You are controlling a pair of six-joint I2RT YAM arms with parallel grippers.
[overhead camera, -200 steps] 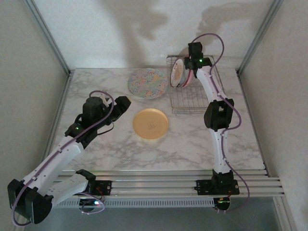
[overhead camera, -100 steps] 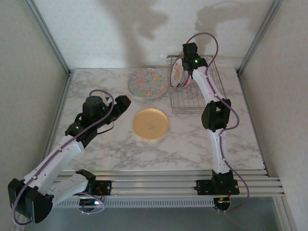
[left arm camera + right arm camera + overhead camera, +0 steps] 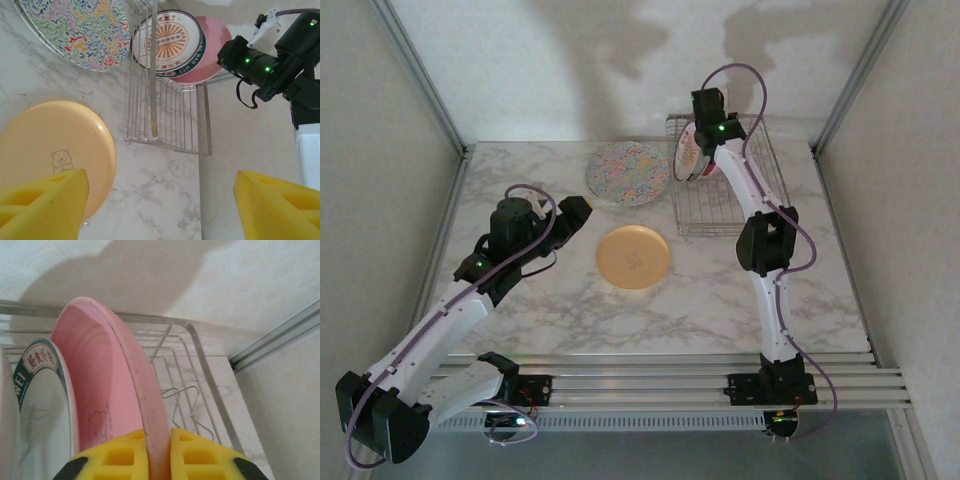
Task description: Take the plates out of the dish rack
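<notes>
Pink plate (image 3: 107,390) is standing on edge in the rack (image 3: 170,135), top right of the overhead view. It's right behind the white plate (image 3: 167,42) with the dark rim, and the two look like they're touching. The right end effector (image 3: 157,455) is closed on the pink rim, gripping it from both sides. Left end effector (image 3: 160,210) is spread wide with nothing in it, hanging over the counter (image 3: 700,290) by the yellow plate (image 3: 50,145). The speckled plate (image 3: 75,30) lies flat at the upper left of that wrist view. What worries me: it's a skinny edge grip, so I'd guess the plate could swing or slide out once it's lifted. It could also drag the white one along, or snag a wire and tug the whole rack. The plate itself is plain glossy pink and shallow, with a faint little cartoon printed inside and a thin darker line round the lip.
</notes>
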